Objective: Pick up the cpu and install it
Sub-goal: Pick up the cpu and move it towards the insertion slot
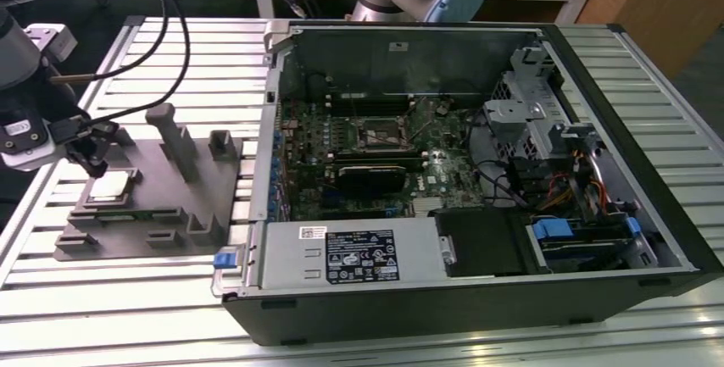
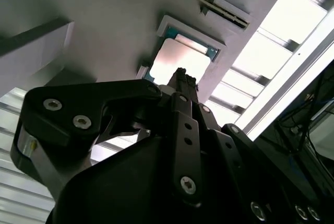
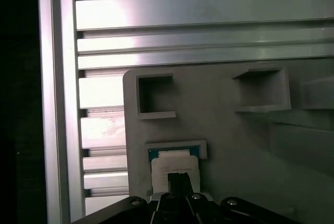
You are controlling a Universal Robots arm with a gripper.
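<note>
We see the tray (image 1: 169, 206) lying on the counter (image 1: 169, 53), near the counter's edge on the exterior view's left. The computer case (image 1: 453, 299) lies on the counter just beside the tray, on the exterior view's right. The cpu (image 1: 110, 184) (image 2: 180, 59) (image 3: 175, 164) sits in a pocket on the tray, on the side away from the case. The gripper (image 1: 91, 164) (image 2: 180, 75) (image 3: 177, 177) hangs right above the cpu. The board (image 1: 362, 155) lies inside the case.

tool (image 2: 180, 75) | tip over cpu (image 2: 181, 57) | cpu seated in gray tray (image 2: 115, 20) recess
</note>
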